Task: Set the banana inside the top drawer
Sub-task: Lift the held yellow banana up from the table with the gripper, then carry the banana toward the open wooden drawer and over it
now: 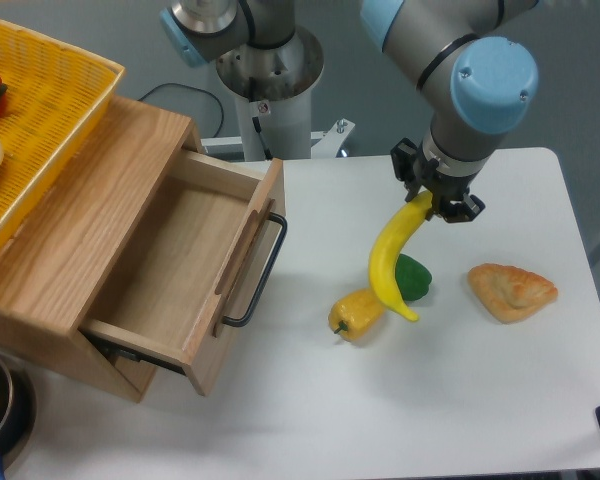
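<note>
Top drawer point(170, 262) pulled open at left of white tabletop point(400, 400); yellow pepper point(356, 314) and green pepper point(414, 277) at centre, pastry point(512, 290) to right; banana point(392, 256) hanging over peppers, upper end clamped in hand point(435, 197).

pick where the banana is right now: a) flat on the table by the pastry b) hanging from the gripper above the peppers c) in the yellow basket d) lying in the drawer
b: the gripper is shut on the banana at its upper end, and it hangs down in front of the yellow pepper and green pepper, while the open drawer holds nothing.
</note>
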You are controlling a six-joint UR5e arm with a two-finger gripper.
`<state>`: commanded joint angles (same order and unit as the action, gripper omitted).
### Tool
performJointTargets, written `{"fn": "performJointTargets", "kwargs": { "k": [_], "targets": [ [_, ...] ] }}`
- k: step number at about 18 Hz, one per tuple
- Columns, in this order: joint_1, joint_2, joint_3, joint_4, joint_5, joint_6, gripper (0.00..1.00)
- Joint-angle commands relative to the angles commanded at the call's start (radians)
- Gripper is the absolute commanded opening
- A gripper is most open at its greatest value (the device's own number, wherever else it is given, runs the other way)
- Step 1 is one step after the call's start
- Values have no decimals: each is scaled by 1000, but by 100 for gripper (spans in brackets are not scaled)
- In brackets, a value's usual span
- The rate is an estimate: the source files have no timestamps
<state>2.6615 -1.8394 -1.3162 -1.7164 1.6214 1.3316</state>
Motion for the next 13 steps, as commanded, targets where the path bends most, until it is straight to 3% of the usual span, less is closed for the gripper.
{"fn": "performJointTargets", "kwargs": {
  "k": [7, 13],
  "targets": [
    [-54, 49, 15, -98, -21, -86, 12],
    [-103, 106, 15, -140, -84, -160, 12]
  ]
}}
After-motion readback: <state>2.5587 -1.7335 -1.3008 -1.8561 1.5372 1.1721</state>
